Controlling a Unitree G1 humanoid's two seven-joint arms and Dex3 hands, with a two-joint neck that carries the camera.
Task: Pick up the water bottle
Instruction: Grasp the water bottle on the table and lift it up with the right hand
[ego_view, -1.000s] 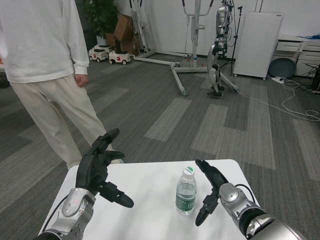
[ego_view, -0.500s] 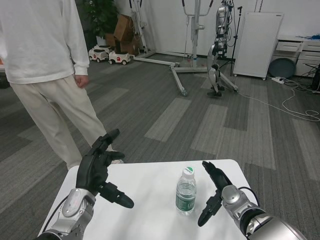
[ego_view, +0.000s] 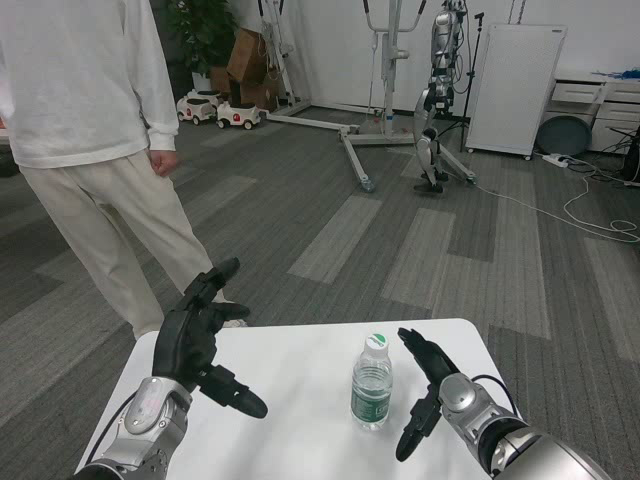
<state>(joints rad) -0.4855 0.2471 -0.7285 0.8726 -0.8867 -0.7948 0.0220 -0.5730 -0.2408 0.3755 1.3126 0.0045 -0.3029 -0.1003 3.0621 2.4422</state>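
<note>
A small clear plastic water bottle with a white cap and green label stands upright on the white table, toward its right half. Just to its right the robot's black right hand hangs with fingers spread, holding nothing, not touching it. The black left hand is raised over the table's left, fingers apart, empty. A person in cream clothes stands beyond the table's left corner.

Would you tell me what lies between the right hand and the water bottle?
Nothing: the head view shows only bare white table between right hand and water bottle.
</note>
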